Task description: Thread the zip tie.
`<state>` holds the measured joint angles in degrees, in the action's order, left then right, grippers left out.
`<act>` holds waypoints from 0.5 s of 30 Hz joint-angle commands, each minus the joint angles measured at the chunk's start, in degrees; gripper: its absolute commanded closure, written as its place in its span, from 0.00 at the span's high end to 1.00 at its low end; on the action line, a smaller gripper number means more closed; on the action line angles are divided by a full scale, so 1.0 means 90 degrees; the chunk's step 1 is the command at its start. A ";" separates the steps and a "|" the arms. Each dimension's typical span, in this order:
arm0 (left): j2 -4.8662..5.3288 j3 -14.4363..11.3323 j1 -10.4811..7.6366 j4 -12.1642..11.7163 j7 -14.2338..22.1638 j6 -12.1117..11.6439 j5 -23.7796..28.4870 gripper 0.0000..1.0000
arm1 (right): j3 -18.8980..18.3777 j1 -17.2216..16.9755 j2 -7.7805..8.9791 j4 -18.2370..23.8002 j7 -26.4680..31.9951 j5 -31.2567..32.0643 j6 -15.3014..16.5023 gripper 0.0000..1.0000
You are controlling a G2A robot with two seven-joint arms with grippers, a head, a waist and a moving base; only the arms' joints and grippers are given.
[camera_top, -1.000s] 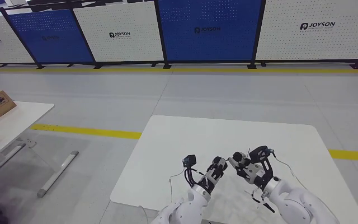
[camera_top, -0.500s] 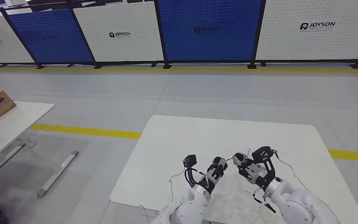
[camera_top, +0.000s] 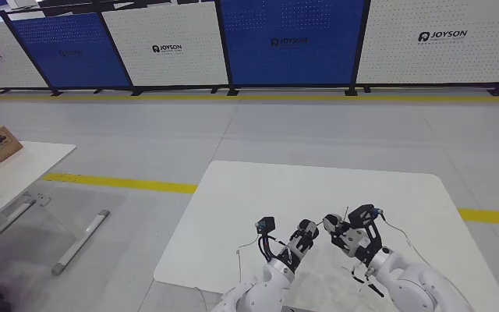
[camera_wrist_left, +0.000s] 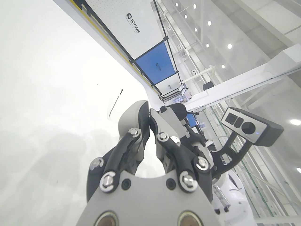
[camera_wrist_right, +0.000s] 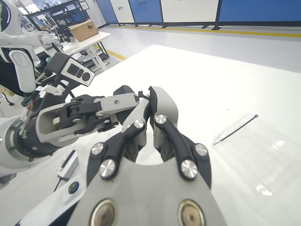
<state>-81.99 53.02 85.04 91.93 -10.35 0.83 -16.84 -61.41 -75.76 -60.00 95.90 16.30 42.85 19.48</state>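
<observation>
The right gripper (camera_wrist_right: 148, 95) is closed on a thin black zip tie (camera_wrist_right: 141, 93), whose small end sticks out; the left gripper (camera_wrist_left: 149, 115) is closed beside it

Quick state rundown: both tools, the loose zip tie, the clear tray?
left tool: shut, raised over the table, tips close to the right tool's; whether it holds anything cannot be told.
right tool: shut, with a small dark piece at its tips, too small to identify.
zip tie: straight, not threaded, lying on the clear tray, untouched.
clear tray: flat on the table, apart from both tools.
</observation>
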 commanded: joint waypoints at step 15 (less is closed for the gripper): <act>0.0008 0.0027 -0.0023 -0.0010 0.0031 0.0101 0.0004 0.44 | -0.0073 -0.0030 -0.0001 0.0034 0.0017 0.0085 -0.0015 0.00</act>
<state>-81.93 53.23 84.83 91.84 -10.01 1.77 -16.81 -62.03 -76.00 -59.98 96.19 16.41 43.56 19.41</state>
